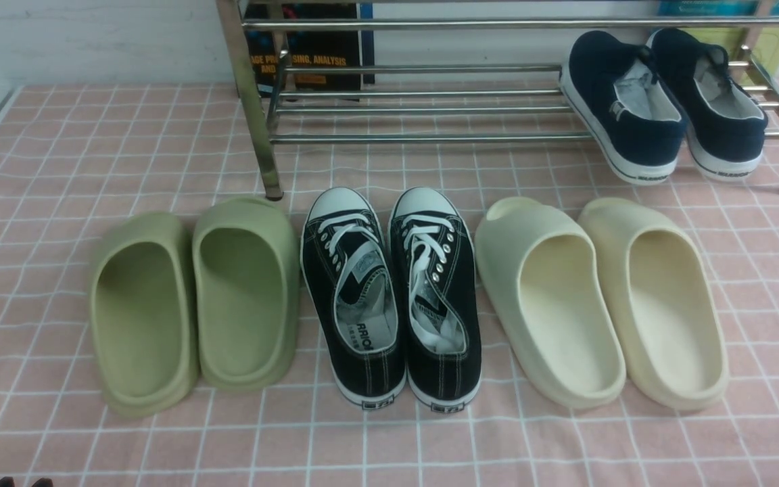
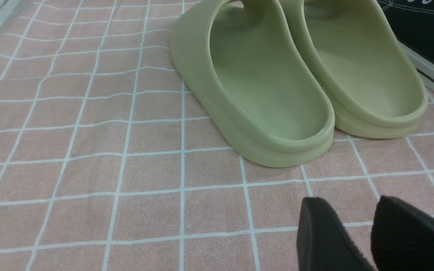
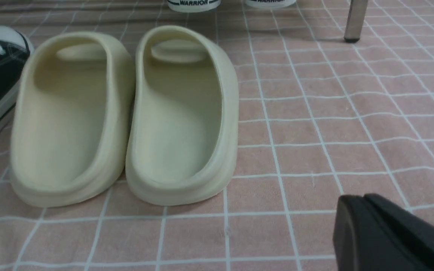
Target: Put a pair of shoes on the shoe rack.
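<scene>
The two navy-blue slip-on shoes [image 1: 633, 138] [image 1: 734, 138] rest side by side on the right end of the chrome shoe rack [image 1: 416, 137], toes to the back, white heels hanging over its front tube. Their white heel soles show at the edge of the right wrist view [image 3: 193, 3]. My left gripper [image 2: 352, 210] is open and empty, low over the cloth just short of the green slides' heels; its tips show at the front view's bottom edge [image 1: 22, 483]. My right gripper [image 3: 362, 199] is shut and empty, over bare cloth beside the cream slides. It is out of the front view.
On the pink checked cloth [image 1: 58, 149] in front of the rack stand green foam slides [image 1: 193, 304], black lace-up sneakers [image 1: 389, 297] and cream foam slides [image 1: 599, 297] in a row. Rack legs [image 1: 261, 135] [image 3: 354, 20] stand on the cloth. Books lean behind the rack.
</scene>
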Action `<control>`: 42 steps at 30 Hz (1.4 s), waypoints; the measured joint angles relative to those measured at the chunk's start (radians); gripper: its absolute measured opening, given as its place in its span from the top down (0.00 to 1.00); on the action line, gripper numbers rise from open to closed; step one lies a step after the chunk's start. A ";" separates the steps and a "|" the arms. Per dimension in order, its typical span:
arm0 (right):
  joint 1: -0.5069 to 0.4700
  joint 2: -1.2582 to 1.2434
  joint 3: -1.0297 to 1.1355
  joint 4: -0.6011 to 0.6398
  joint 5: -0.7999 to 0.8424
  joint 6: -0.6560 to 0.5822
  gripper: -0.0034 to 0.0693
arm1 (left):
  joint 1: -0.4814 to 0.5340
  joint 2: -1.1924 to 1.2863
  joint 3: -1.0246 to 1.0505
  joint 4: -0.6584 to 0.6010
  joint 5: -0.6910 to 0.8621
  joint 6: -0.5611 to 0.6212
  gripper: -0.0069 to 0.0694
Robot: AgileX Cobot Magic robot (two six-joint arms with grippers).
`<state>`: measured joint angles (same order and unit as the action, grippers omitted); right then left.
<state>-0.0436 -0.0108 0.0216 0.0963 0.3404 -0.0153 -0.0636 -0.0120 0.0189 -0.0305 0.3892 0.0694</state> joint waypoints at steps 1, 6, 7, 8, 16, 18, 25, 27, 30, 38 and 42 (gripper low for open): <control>0.000 0.000 0.000 0.000 0.000 0.000 0.93 | 0.000 0.000 0.000 0.000 0.000 0.000 0.60; 0.003 0.000 -0.004 0.003 0.024 0.002 0.91 | 0.000 0.000 0.000 0.000 0.000 0.000 0.60; 0.004 0.000 -0.004 0.003 0.025 0.002 0.91 | 0.000 0.000 0.000 0.000 0.000 0.000 0.60; 0.004 0.000 -0.004 0.003 0.025 0.002 0.91 | 0.000 0.000 0.000 0.000 0.000 0.000 0.60; 0.004 0.000 -0.005 0.003 0.029 0.002 0.89 | 0.000 0.000 0.000 0.000 0.000 0.000 0.60; 0.004 0.000 -0.005 0.003 0.029 0.002 0.89 | 0.000 0.000 0.000 0.000 0.000 0.000 0.60; 0.004 0.000 -0.006 0.030 0.033 0.002 0.89 | 0.000 0.000 0.000 0.000 0.000 0.000 0.60; 0.004 0.000 -0.007 0.037 0.036 0.002 0.90 | 0.000 0.000 0.000 0.000 0.000 0.000 0.60; 0.004 0.000 -0.007 0.047 0.040 0.002 0.96 | 0.000 0.000 0.000 0.000 0.000 0.000 0.60; 0.004 0.000 -0.007 0.055 0.040 0.002 0.98 | 0.000 0.000 0.000 0.000 0.000 0.000 0.60; 0.004 0.000 -0.007 0.055 0.040 0.002 0.98 | 0.000 0.000 0.000 0.000 0.000 0.000 0.60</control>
<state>-0.0391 -0.0108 0.0145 0.1513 0.3807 -0.0131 -0.0636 -0.0120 0.0189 -0.0305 0.3892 0.0694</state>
